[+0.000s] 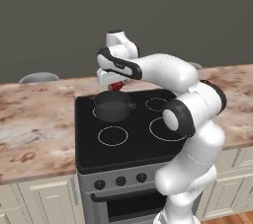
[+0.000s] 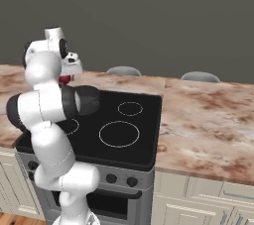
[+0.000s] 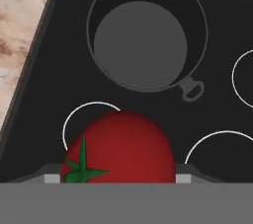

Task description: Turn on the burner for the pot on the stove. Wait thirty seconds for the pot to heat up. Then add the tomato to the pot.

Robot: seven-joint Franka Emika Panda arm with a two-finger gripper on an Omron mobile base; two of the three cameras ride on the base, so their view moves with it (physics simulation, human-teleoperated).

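Note:
My gripper (image 1: pixel 115 83) is shut on the tomato (image 1: pixel 117 86), a glossy red ball with a green stem, held in the air just in front of the pot (image 1: pixel 112 105). The hand view looks down past the tomato (image 3: pixel 121 146) between my fingertips (image 3: pixel 52 178) onto the open, empty dark grey pot (image 3: pixel 143 35). The pot stands on the back left of the stove (image 1: pixel 133 144) and covers nearly all of its burner; a thin white arc (image 1: pixel 94 113) shows at its left side. In the right base view the tomato (image 2: pixel 64 79) peeks from behind my arm.
Three more white rings mark the black glass, including a front left ring (image 1: pixel 112 135) and a large right ring (image 2: pixel 119 134). Black knobs (image 1: pixel 121 180) line the steel front. Marbled counter (image 1: pixel 34 124) flanks the stove on both sides, with white cabinets below.

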